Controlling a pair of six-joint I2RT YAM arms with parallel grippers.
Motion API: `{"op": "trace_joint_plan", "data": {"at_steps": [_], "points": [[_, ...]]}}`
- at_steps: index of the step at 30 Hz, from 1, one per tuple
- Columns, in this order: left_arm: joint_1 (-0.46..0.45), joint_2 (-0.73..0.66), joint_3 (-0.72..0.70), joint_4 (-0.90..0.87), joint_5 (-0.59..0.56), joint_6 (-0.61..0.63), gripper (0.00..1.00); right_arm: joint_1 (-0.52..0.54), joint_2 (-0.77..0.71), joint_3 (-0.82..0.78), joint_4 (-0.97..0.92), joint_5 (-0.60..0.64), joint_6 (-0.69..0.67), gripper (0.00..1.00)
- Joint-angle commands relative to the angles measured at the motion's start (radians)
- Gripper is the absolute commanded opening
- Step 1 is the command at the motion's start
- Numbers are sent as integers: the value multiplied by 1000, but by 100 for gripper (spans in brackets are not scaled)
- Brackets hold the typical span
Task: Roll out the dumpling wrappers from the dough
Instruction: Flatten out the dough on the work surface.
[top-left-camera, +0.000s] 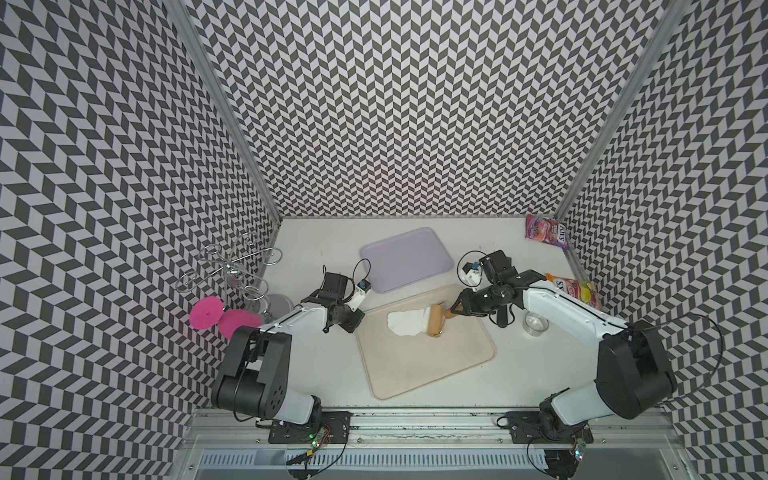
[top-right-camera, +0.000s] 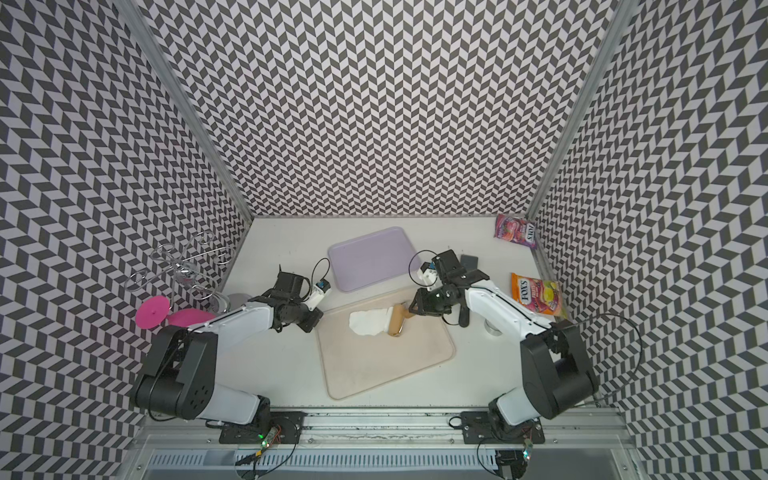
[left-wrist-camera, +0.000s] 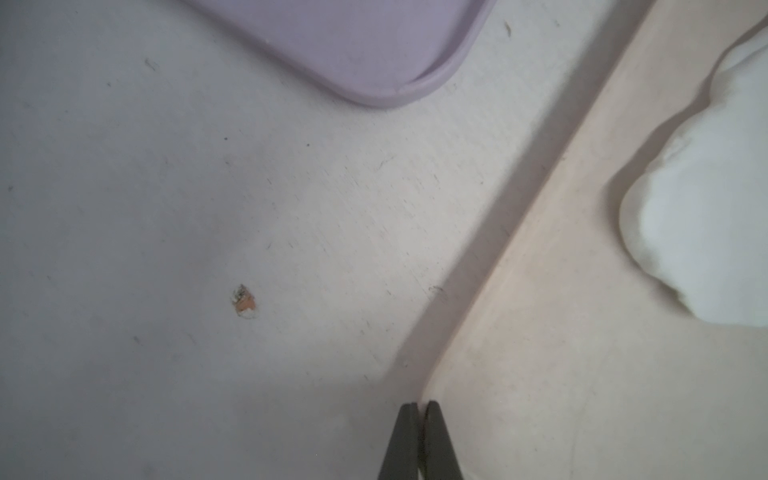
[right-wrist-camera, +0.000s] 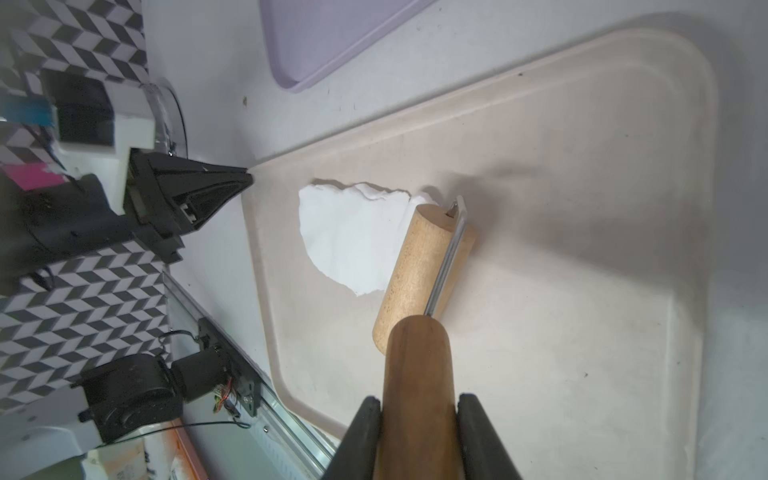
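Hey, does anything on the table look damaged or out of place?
The dough on the beige board is a ragged, uneven sheet. The tabletop has a small chipped spot showing orange. The board lies skewed to the table's front edge.

We see a robotics lab test cell, not a kitchen. Black-and-white chevron panels (top-left-camera: 415, 104) on an aluminium post (top-left-camera: 223, 104) wall in a white bench (top-left-camera: 316, 232). A left arm (top-left-camera: 286, 324) and a right arm (top-left-camera: 557, 307) are bolted to a metal rail (top-left-camera: 415, 419).
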Motion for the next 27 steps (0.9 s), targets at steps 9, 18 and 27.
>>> {"op": "trace_joint_plan", "data": {"at_steps": [9,18,27], "points": [[0,-4,-15,-20,-1,22,0,-6,-112,74,-111,132,-22,0],[1,-5,-14,-22,0,22,0,125,0,232,-179,151,-126,0],[1,-2,-13,-22,0,22,0,207,145,321,-204,261,-137,0]]}}
